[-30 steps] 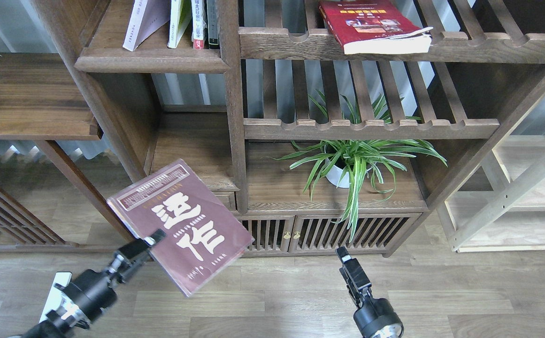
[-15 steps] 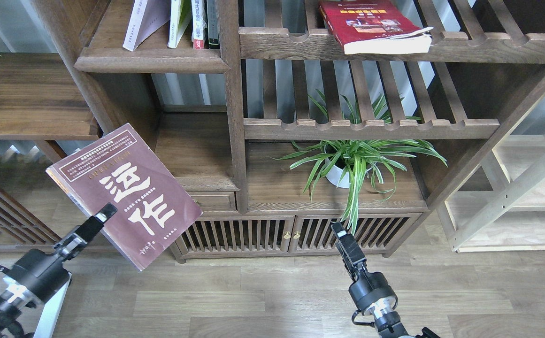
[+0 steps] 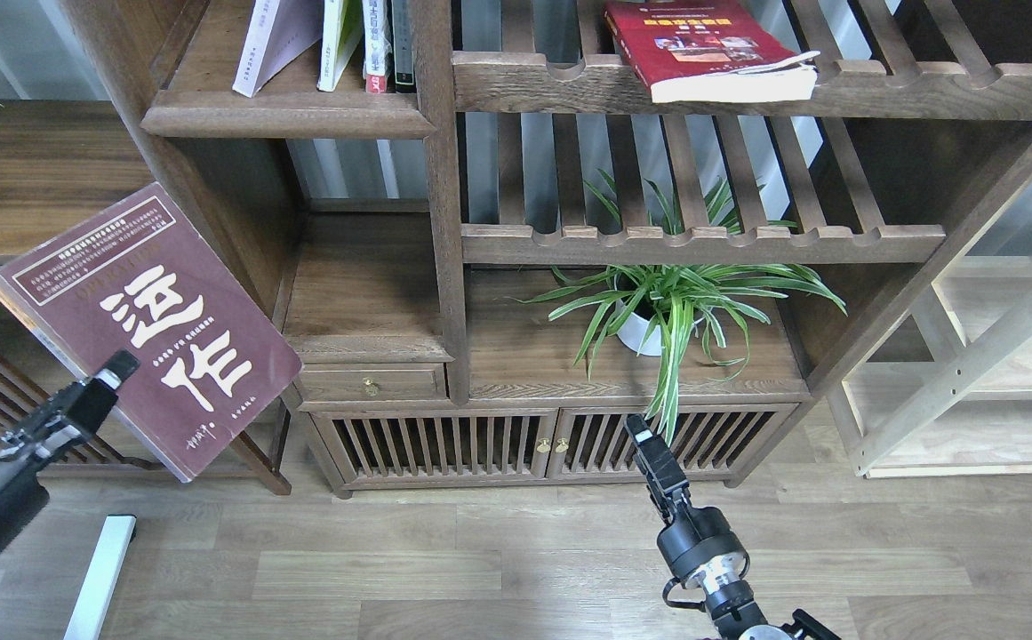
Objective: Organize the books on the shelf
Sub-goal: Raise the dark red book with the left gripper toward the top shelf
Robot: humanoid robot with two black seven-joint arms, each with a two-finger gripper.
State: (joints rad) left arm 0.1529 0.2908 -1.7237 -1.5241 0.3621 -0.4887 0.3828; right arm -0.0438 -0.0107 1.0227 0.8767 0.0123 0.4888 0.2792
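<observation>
My left gripper [image 3: 111, 378] is shut on the lower left edge of the large maroon-brown book [image 3: 147, 324] with big cream characters, held tilted in the air at the left, in front of the bookcase's left post. The dark-brown shelf [image 3: 289, 116] with the moulded front edge sits at upper left and carries a leaning pale lavender-white book [image 3: 271, 40] and several upright books [image 3: 373, 40]. A red book with a yellow band [image 3: 702, 49] lies flat on the upper slatted rack. My right gripper [image 3: 649, 449] hangs low centre before the cabinet doors, seen along its length.
A potted spider plant [image 3: 667, 307] fills the compartment under the lower slatted rack [image 3: 702, 240]. A small drawer [image 3: 373, 384] and slatted cabinet doors [image 3: 516, 440] sit below. A pale light-wood frame [image 3: 969, 373] stands right. A white bar [image 3: 102, 573] lies on the wood floor.
My left gripper has carried the maroon-brown book up and to the left, from the lower middle to the far left. The right gripper has risen slightly toward the cabinet.
</observation>
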